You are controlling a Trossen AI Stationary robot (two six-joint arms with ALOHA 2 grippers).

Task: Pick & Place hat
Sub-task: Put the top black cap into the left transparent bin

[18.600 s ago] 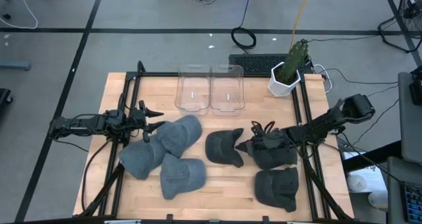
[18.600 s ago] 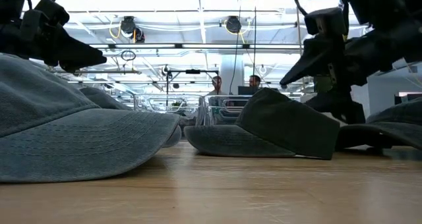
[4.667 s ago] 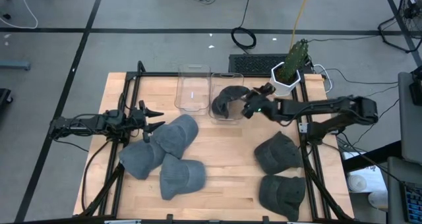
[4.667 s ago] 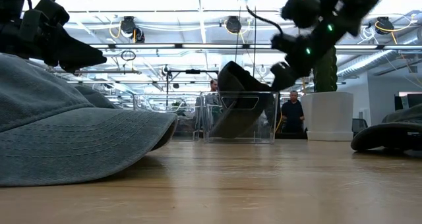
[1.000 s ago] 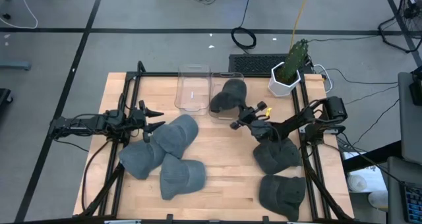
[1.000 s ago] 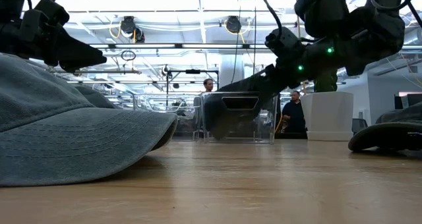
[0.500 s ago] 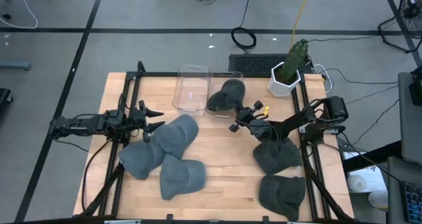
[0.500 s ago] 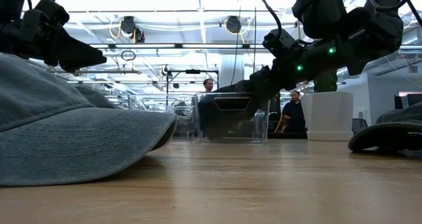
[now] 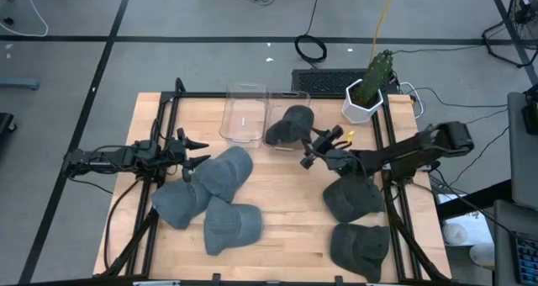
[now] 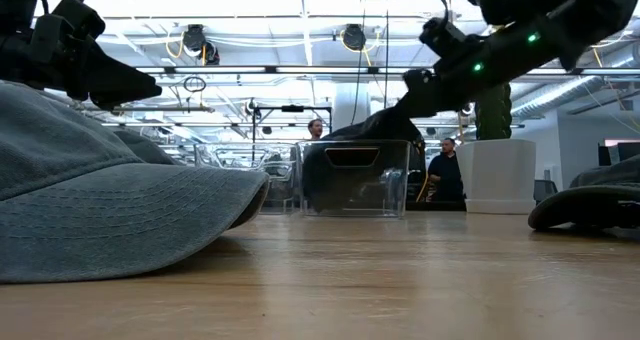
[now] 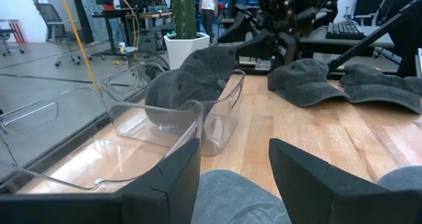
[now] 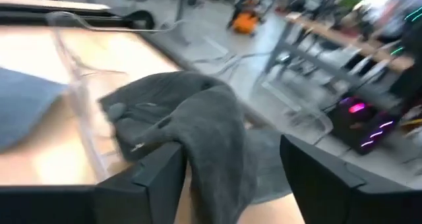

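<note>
The pale wooden table (image 9: 286, 210) carried everything, with three blue-grey denim caps (image 9: 206, 193) heaped on my left side and two dark charcoal caps (image 9: 353, 223) lying on my right, sorted by colour as I read it, each pile within reach of its own arm. At the far edge stood two clear plastic bins side by side: the left clear bin (image 9: 244, 115) empty, the right clear bin (image 11: 221, 109) holding the dark grey cloth cap (image 9: 288, 124) I was placing. That cap sat crumpled in the bin, crown humped above the rim toward my right gripper, so I judged it not fully settled. Its fabric looked soft, washed and creased, with a small button on top. My right gripper (image 9: 324, 147) hovered just beside the bin, fingers spread apart with the cap's edge lying between them, unpinched. My left gripper (image 9: 195, 150) waited by the blue caps, fingers parted and empty.
</note>
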